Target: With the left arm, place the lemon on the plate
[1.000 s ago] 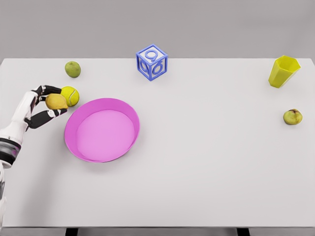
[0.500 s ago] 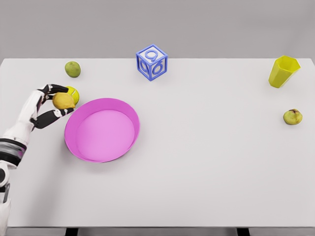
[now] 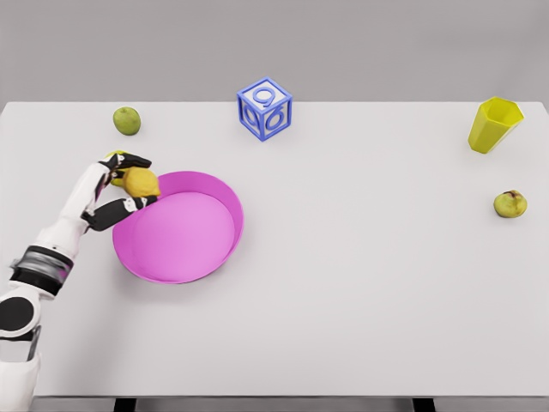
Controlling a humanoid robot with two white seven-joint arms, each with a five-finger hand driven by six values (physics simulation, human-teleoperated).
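A yellow lemon (image 3: 140, 182) is held in my left hand (image 3: 130, 183), whose black fingers are shut around it. The hand hangs over the left rim of the pink plate (image 3: 206, 246), which lies left of the table's middle. The white left arm comes up from the lower left. A yellow-green tennis ball (image 3: 112, 158) is mostly hidden behind the hand. My right arm does not show.
A green lime (image 3: 127, 121) lies at the back left. A blue lettered cube (image 3: 264, 109) stands at the back centre. At the right are a yellow cup (image 3: 494, 124) and a brownish-yellow fruit (image 3: 509, 204).
My left hand has carried the lemon rightwards, from beside the tennis ball to above the plate's left rim. The ball is now largely covered by the hand.
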